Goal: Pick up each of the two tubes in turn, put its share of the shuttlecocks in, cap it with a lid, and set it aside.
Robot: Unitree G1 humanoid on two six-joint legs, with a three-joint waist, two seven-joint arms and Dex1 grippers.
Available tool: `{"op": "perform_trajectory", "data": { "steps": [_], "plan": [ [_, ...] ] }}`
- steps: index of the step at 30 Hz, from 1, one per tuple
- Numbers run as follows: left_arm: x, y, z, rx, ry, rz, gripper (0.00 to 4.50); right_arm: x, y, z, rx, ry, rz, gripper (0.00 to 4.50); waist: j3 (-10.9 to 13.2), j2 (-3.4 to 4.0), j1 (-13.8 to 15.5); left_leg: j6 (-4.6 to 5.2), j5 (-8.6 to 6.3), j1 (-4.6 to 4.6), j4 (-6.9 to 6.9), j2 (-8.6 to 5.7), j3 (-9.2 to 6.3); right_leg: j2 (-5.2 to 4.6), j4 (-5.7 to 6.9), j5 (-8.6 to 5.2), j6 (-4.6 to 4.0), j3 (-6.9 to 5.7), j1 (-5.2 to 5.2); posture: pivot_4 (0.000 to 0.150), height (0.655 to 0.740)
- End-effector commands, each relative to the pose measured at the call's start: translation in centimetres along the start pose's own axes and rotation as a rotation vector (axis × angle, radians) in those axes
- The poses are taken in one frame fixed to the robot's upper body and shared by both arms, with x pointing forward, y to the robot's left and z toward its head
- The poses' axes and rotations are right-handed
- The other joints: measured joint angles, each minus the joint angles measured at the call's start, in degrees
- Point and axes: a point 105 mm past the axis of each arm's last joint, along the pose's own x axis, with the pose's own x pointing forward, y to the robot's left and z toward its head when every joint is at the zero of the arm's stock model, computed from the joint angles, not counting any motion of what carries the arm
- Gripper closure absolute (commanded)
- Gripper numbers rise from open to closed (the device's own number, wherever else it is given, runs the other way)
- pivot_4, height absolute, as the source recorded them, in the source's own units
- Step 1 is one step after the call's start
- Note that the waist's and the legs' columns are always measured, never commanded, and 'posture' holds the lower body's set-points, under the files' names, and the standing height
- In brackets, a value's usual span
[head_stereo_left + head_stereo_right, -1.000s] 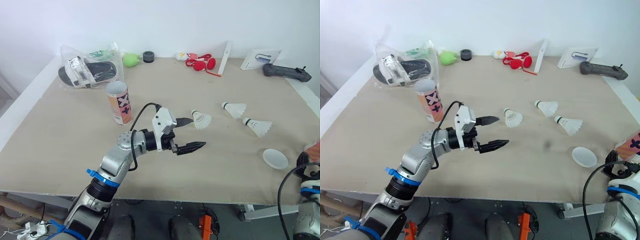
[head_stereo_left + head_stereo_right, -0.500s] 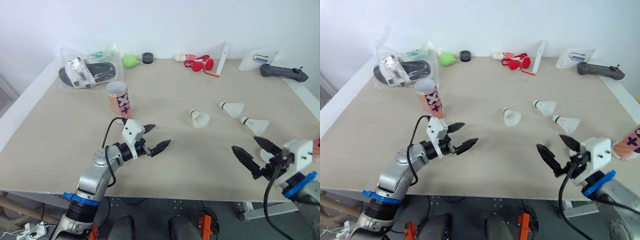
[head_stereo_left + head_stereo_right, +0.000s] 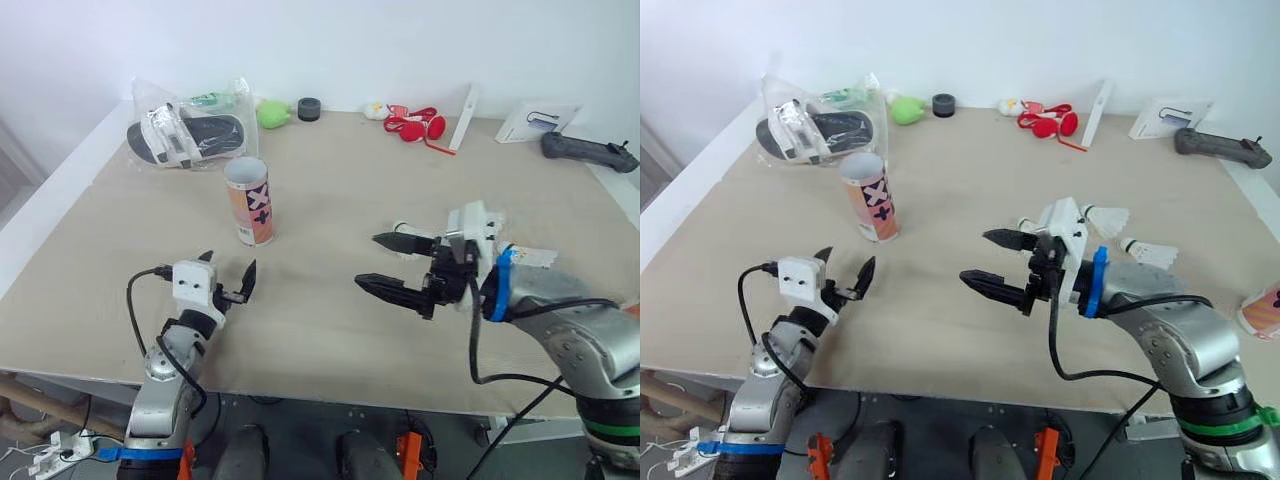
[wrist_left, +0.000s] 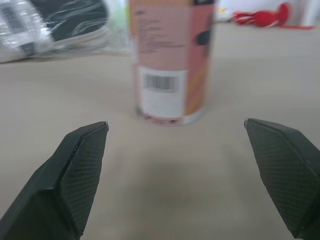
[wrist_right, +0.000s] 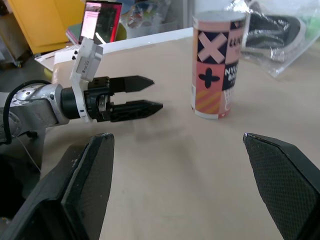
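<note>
The tube (image 3: pixel 249 201) stands upright and open-topped on the left half of the table (image 3: pixel 330 170), where it stood 0.5 s ago. Your left gripper (image 3: pixel 228 268) has pulled back from mid-table to the front left edge, short of the tube. Its fingers are spread wide and hold nothing, and the tube sits straight ahead between them in the left wrist view. Your right gripper (image 3: pixel 367 260) has swung in from the front right corner to the middle of the table, its jaws also wide apart and empty. Just behind that arm lie three shuttlecocks. A second tube (image 3: pixel 1262 312) shows at the far right.
</note>
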Motion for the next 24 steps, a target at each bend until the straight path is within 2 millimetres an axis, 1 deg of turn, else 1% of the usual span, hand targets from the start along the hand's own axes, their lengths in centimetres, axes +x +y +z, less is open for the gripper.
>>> {"op": "perform_trajectory", "data": {
  "steps": [1,5,8,11,14,24],
  "plan": [
    [1.3,0.6,0.4,0.023,0.000,-0.002,0.00,0.4,0.0,1.3,-0.058,-0.046,0.005,0.08,0.0,0.00,-0.1,0.00,0.01,0.00,0.00,0.01,-0.01,0.01,0.00,0.01,-0.01,-0.01,0.00,0.150,0.7400],
    [3.2,1.2,0.4,0.036,0.002,-0.017,0.00,0.7,0.0,1.2,-0.062,-0.058,-0.007,0.08,0.0,0.00,-0.2,-0.01,0.03,0.04,0.01,0.05,-0.03,0.08,0.01,0.07,-0.04,-0.01,0.01,0.150,0.7400],
    [5.7,1.5,0.8,0.043,0.006,-0.026,0.00,0.6,0.1,1.3,-0.069,-0.067,-0.023,0.08,0.0,-0.02,-0.1,-0.02,0.04,0.00,0.01,0.04,-0.04,0.05,0.01,0.08,-0.05,-0.02,0.01,0.150,0.7400],
    [7.5,1.2,0.9,0.045,0.012,-0.061,0.00,0.6,0.1,1.4,-0.075,-0.079,-0.041,0.08,0.1,-0.11,-0.1,-0.02,0.08,-0.15,0.04,0.04,-0.34,0.13,0.02,0.10,-0.10,-0.30,-0.07,0.150,0.7400],
    [9.1,1.0,1.4,0.047,0.006,-0.097,0.00,0.6,0.2,1.6,-0.078,-0.092,-0.060,0.08,0.1,-0.10,-0.2,-0.03,0.09,-0.15,0.04,0.02,-0.33,0.08,0.02,0.10,-0.10,-0.30,-0.03,0.150,0.7400],
    [12.3,0.8,1.3,0.043,0.018,-0.132,0.00,0.8,0.6,1.4,-0.073,-0.111,-0.095,0.08,0.1,-0.11,-0.2,-0.04,0.09,-0.23,0.02,0.00,-0.41,0.08,0.02,0.12,-0.15,-0.38,-0.07,0.150,0.7400]
  ]
}}
